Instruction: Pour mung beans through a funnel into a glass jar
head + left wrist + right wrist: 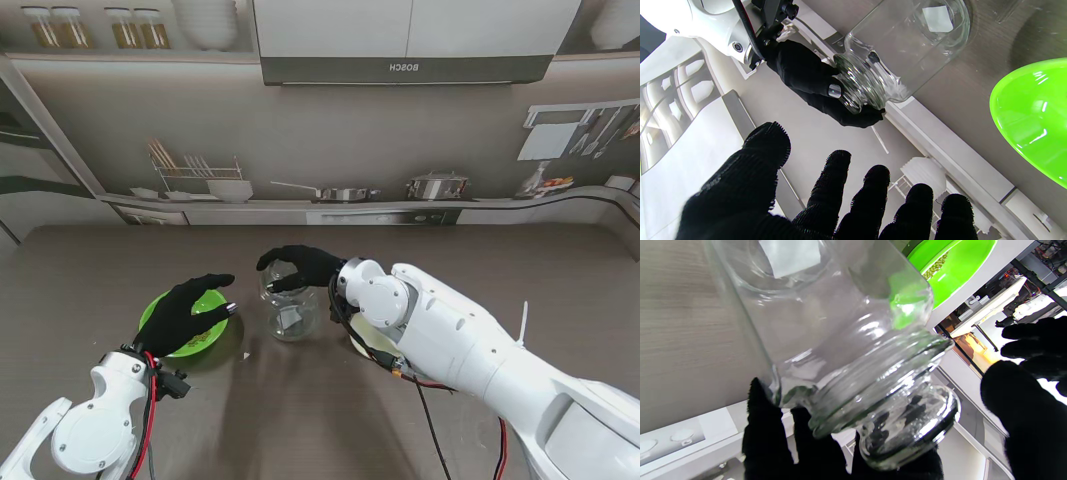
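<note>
Glass jar stands mid-worktop, its neck inside the part-open right robot hand while the left robot hand hovers spread over the green bowl; a tilting grip could topple it.

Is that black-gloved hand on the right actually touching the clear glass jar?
Touching. The right wrist view shows the right hand's fingers pressed against the clear glass jar's neck; the left wrist view shows fingers wrapped around its mouth.

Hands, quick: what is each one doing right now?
Left hand: open, fingers spread over the green bowl, holding nothing.
Right hand: part open around the glass jar.
</note>
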`<state>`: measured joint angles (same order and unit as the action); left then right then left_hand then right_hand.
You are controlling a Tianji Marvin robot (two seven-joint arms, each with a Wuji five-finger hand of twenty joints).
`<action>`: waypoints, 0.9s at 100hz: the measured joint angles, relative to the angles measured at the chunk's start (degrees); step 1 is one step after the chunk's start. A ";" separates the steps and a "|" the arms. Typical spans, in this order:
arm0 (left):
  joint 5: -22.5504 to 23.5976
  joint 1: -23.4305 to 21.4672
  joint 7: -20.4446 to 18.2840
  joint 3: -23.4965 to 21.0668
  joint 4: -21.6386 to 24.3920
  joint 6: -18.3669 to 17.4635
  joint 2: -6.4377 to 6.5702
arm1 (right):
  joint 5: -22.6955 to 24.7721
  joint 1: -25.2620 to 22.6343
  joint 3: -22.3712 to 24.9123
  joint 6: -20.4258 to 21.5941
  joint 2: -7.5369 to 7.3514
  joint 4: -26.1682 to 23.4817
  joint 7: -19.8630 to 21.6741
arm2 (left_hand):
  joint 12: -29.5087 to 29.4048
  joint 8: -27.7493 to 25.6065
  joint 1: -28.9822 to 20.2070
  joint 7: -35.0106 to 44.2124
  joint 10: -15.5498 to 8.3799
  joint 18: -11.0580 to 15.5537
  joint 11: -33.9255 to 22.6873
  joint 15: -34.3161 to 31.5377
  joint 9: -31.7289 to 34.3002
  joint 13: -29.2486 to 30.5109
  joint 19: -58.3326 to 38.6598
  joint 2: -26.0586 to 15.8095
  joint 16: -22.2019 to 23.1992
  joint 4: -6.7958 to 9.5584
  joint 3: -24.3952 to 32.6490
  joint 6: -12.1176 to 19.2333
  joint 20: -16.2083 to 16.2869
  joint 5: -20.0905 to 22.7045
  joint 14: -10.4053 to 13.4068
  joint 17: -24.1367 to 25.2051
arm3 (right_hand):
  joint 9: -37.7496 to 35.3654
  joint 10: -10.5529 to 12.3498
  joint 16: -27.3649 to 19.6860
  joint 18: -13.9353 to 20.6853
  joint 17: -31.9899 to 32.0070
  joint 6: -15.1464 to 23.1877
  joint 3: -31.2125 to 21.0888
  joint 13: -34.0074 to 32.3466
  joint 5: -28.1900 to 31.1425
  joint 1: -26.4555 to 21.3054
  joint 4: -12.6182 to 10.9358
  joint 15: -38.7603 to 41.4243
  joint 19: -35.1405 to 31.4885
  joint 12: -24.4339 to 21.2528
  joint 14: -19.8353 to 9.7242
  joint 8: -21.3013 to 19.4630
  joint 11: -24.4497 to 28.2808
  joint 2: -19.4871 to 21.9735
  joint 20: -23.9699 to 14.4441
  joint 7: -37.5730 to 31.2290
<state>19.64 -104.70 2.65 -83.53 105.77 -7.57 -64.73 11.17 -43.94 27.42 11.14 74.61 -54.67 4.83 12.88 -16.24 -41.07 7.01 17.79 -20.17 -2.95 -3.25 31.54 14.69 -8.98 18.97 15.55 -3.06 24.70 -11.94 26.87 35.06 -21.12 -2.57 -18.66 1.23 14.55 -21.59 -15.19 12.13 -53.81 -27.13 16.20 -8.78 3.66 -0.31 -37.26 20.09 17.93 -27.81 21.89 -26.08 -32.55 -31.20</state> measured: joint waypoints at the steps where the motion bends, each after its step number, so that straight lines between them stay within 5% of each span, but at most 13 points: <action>1: 0.00 0.00 0.00 0.00 0.00 0.00 0.00 | 0.00 -0.06 0.01 0.04 -0.05 -0.13 0.04 | 0.00 0.00 0.00 0.00 0.00 0.00 0.00 0.00 0.00 0.00 0.00 0.00 0.00 0.00 -0.03 0.00 0.00 0.00 0.00 0.00 | 0.00 0.00 0.00 0.00 0.00 0.03 0.00 0.00 0.00 0.00 0.00 0.00 0.00 0.00 0.01 0.00 0.00 0.00 0.00 0.00; 90: 0.04 0.04 -0.08 0.09 0.02 0.00 0.01 | 2.32 -5.19 2.23 3.38 -4.48 -9.72 3.67 | 0.00 0.00 0.00 0.00 0.00 0.00 0.00 0.00 0.00 0.00 0.00 0.00 0.00 0.00 -0.08 0.00 0.00 0.00 0.00 0.00 | 0.02 0.55 -0.51 -0.01 -0.07 0.51 0.00 -0.01 -0.40 0.00 0.00 -0.01 0.00 -0.20 -0.16 0.00 0.65 0.00 1.53 -0.32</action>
<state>19.69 -104.66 2.57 -83.44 105.80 -7.57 -64.72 13.50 -49.13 29.66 14.52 70.13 -64.39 8.50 12.89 -16.24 -41.07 7.01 17.79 -20.17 -2.95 -3.25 31.54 14.69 -8.98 18.97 15.55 -3.06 24.62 -11.94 26.87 35.06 -21.12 -2.57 -18.64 1.78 14.04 -21.60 -15.27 12.64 -53.81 -27.14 15.81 -8.78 3.66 -0.33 -37.26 19.89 17.77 -27.81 22.54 -26.08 -31.02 -31.52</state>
